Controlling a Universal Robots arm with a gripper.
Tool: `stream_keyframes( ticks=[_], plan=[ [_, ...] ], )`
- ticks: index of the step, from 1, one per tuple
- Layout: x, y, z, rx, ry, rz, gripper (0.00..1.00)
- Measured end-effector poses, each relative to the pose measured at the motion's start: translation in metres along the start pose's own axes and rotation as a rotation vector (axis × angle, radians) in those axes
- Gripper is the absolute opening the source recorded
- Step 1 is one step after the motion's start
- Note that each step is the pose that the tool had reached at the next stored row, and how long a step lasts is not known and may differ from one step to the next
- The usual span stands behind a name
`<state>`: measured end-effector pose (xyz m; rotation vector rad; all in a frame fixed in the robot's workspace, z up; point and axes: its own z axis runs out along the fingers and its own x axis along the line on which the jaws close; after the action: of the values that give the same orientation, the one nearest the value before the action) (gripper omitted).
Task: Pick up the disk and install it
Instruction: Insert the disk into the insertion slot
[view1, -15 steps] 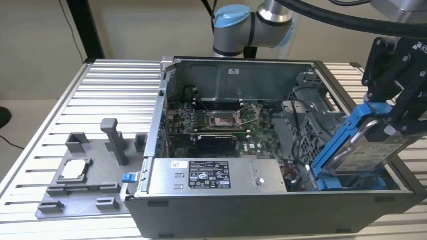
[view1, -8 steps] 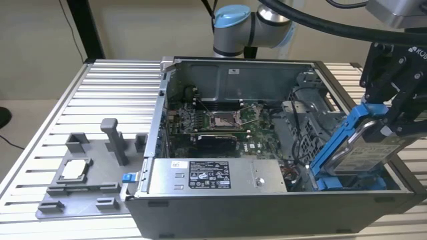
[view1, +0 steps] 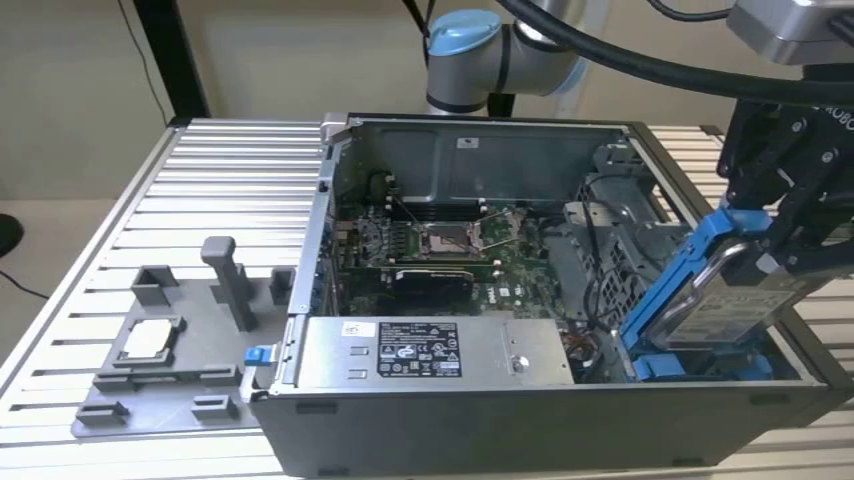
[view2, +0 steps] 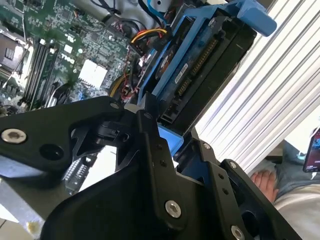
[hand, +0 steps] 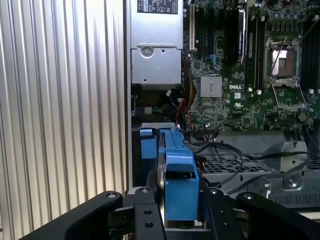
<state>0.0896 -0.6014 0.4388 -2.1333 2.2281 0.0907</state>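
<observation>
Disk (view1: 727, 303) | pincer (view1: 778, 245) clamps it | tilted in case (view1: 534, 432) | second wrist view: hand (view2: 264, 184)

The arm (view1: 497, 62) stood at the back and bent across to the exterior view's right. Its gripper (view1: 787, 245) hung pointing down; in the first wrist view both fingers (hand: 145, 217) pressed against the disk (view1: 731, 300).

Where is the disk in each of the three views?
Exterior view: the disk stands tilted, lower end in the case, on the exterior view's right, held by the hand.
Second wrist view: the disk stretches ahead of the hand, beside the ribbed table.
First wrist view: the disk is edge-on, clamped in the hand.
Shared landmark: the green circuit board.
</observation>
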Motion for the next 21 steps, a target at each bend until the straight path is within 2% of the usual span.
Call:
stream_keyframes(
  ticks=[6, 12, 13, 17, 21],
  plan=[
    [0.0007, -0.0004, 0.0080, 0.0002, -0.0002, 0.003, 0.00],
    [0.0008, -0.0005, 0.0095, 0.0002, -0.0005, 0.003, 0.00],
    [0.0008, -0.0004, 0.0097, 0.0002, -0.0003, 0.003, 1.00],
    [0.0008, -0.0004, 0.0103, 0.0002, -0.0005, 0.003, 1.00],
    [0.0005, -0.0004, 0.0027, 0.0004, -0.0038, 0.008, 1.00]
  ],
)
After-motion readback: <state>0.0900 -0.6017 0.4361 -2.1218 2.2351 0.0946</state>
